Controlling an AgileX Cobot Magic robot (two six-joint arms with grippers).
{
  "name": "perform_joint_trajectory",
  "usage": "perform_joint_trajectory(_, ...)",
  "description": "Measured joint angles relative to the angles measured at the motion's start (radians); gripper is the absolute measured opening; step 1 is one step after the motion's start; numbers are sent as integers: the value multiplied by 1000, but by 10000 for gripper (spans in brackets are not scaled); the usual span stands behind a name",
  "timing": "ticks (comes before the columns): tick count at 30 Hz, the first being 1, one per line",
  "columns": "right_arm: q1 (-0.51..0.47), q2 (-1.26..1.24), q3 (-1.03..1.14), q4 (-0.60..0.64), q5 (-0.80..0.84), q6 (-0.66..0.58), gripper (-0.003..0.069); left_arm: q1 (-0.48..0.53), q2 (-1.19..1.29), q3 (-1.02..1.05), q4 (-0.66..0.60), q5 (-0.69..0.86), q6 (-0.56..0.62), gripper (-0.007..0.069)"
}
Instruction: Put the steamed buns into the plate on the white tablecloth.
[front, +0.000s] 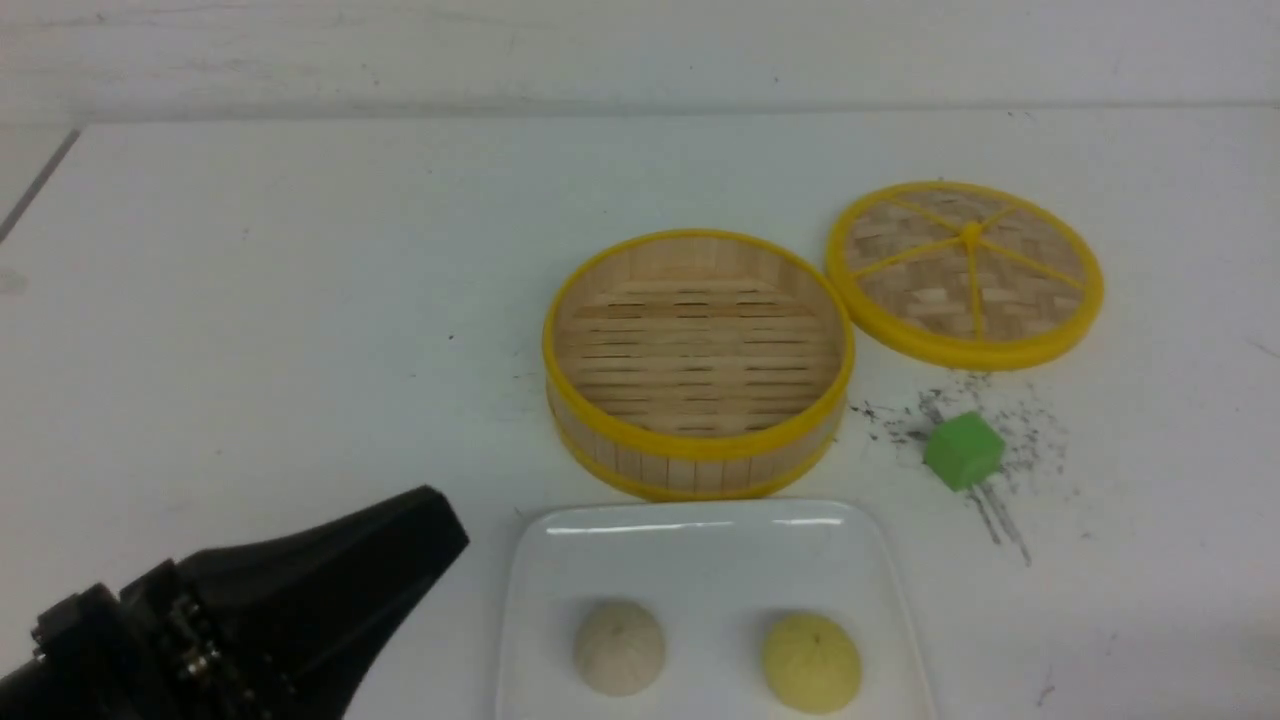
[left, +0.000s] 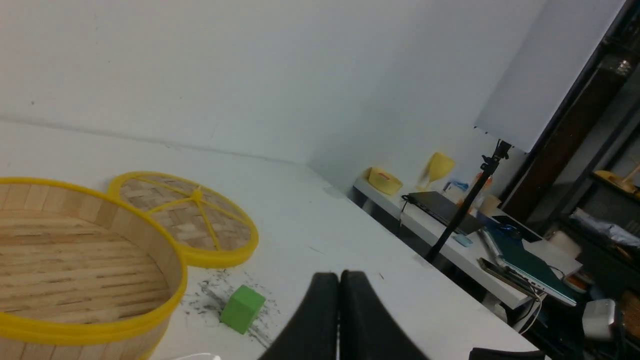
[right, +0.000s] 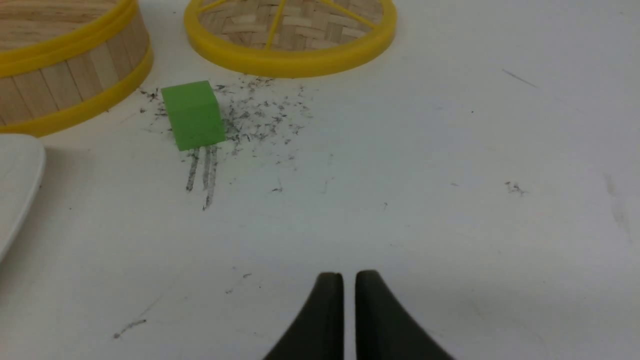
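Two steamed buns lie side by side in the glossy white plate (front: 690, 515) at the front middle of the white tablecloth (front: 300, 300): an off-white one (front: 619, 646) and a pale yellow one (front: 811, 662). My left gripper (front: 445, 525) hangs left of the plate, apart from it; in its wrist view its fingertips (left: 340, 275) touch, holding nothing. My right gripper (right: 349, 276) does not show in the front view. It hovers over bare cloth right of the plate's edge (right: 17, 175), with only a sliver between its tips and nothing in them.
An empty bamboo steamer basket (front: 698, 360) stands just behind the plate, its woven lid (front: 965, 272) flat to the basket's right. A green cube (front: 963, 450) sits among dark scuff marks right of the basket. Beyond the table's right edge stands a cluttered side desk (left: 450, 225).
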Motion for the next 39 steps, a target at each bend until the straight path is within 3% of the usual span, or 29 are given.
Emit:
perform_joint_trajectory(4,0,0,0,0,0,0,68,0,0,0,0,90,0,34)
perform_joint_trajectory(12,0,0,0,0,0,0,80,0,0,0,0,476,0,37)
perform_joint_trajectory(15,0,0,0,0,0,0,83,0,0,0,6,552,0,41)
perform_joint_trajectory(20,0,0,0,0,0,0,85,0,-3,1,32,549,8,46)
perform_joint_trajectory(24,0,0,0,0,0,0,90,36,-45,1,-21,532,126,52)
perform_joint_trajectory(29,0,0,0,-1,0,0,98,239,-159,28,-280,520,545,55)
perform_joint_trajectory(32,0,0,0,-1,0,0,101,378,-242,89,-371,521,761,58)
perform_joint_trajectory(35,0,0,0,-1,0,0,104,505,-370,155,-411,543,849,64)
perform_joint_trajectory(39,0,0,0,-1,0,0,108,646,-491,211,-378,603,823,69)
